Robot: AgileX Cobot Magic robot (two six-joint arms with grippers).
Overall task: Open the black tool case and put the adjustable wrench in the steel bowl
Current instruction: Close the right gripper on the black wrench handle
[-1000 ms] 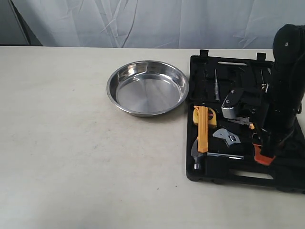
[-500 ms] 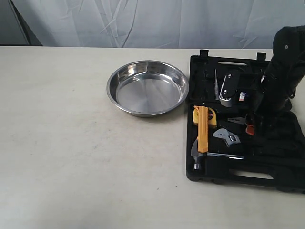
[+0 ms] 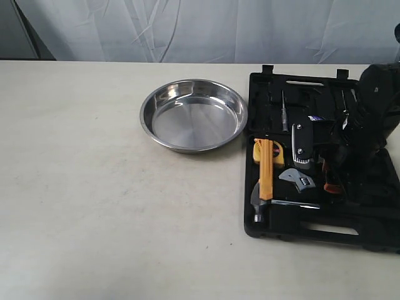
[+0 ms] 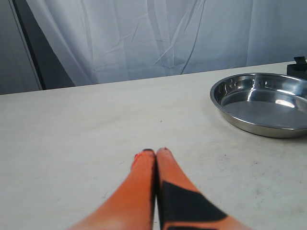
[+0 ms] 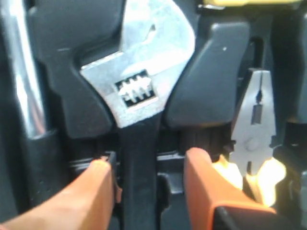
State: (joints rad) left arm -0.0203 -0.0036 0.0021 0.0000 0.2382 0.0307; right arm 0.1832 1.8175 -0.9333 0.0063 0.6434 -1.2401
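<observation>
The black tool case [image 3: 312, 232] lies open at the right of the table. In its tray rests the adjustable wrench [image 3: 299, 181], silver head [image 5: 139, 72] and black handle. My right gripper [image 5: 149, 160] is open low over the case, one orange finger on each side of the wrench's handle, with gaps to the handle. In the exterior view this right gripper [image 3: 330, 180] sits just right of the wrench. The steel bowl [image 3: 194, 115] stands empty left of the case, also showing as the bowl [image 4: 266, 103] in the left wrist view. My left gripper [image 4: 156, 152] is shut on nothing above bare table.
A yellow-handled hammer [image 3: 265, 178] lies left of the wrench in the case, and yellow-handled pliers [image 5: 256, 120] lie beside the wrench on its other side. Thin tools [image 3: 283, 109] sit in the case's lid half. A white curtain hangs behind the table.
My right arm moved across over the case and came down by the wrench. Its fingers now straddle the wrench's handle. Bowl, case and tools have not moved.
</observation>
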